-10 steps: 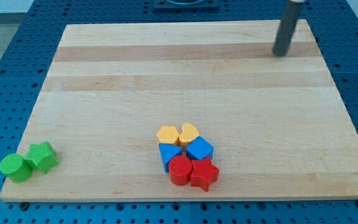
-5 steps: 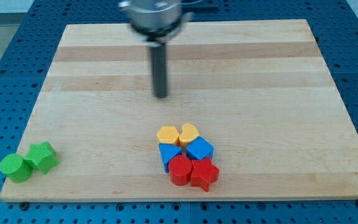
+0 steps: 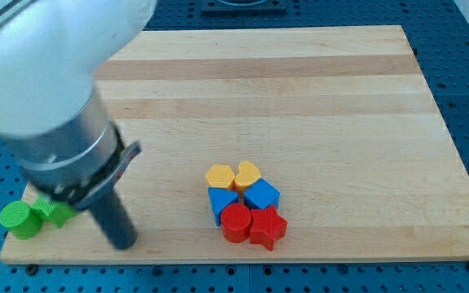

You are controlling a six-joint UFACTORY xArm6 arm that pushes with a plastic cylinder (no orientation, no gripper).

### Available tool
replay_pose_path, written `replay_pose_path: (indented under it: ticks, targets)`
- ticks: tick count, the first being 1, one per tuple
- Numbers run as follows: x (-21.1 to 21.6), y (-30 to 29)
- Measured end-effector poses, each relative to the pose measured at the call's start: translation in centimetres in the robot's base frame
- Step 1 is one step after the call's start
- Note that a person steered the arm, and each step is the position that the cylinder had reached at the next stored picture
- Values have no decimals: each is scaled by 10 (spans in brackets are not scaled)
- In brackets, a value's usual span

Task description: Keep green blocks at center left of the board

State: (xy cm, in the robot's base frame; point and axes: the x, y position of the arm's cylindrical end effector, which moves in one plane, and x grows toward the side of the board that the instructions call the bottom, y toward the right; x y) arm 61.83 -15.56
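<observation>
So the two green blocks are sitting down at the board's (image 3: 316, 98) bottom-left corner in the view: a green cylinder (image 3: 18, 220) right at the edge, and touching it on its right a second green block (image 3: 53, 213) that's half hidden behind the arm (image 3: 55, 106), so I can't really call its shape. My tip (image 3: 123, 242) is resting on the wood just to the right of that pair, close but not touching them as far as I can tell. There's no pincer here, just the rod. Further right, near bottom centre, a tight cluster is sitting together: an orange block (image 3: 219, 177) and a yellow heart (image 3: 247, 174) on top, a blue block (image 3: 221, 200) and a blue cube (image 3: 261, 195) in the middle, a red cylinder (image 3: 236, 222) and a red star (image 3: 268, 228) at the bottom.
</observation>
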Motion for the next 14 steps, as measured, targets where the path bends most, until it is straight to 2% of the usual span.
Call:
replay_pose_path:
  ticks: [1,3,4,5,7,9,11,12,13,14]
  targets:
    - [-1,0]
    - [0,-72]
    - [0,-78]
    - [-2,-143]
    - [-15,-149]
    - [-60,-148]
    - [-155,-98]
    - [-156,-136]
    - [-151,-148]
    - [-114,-149]
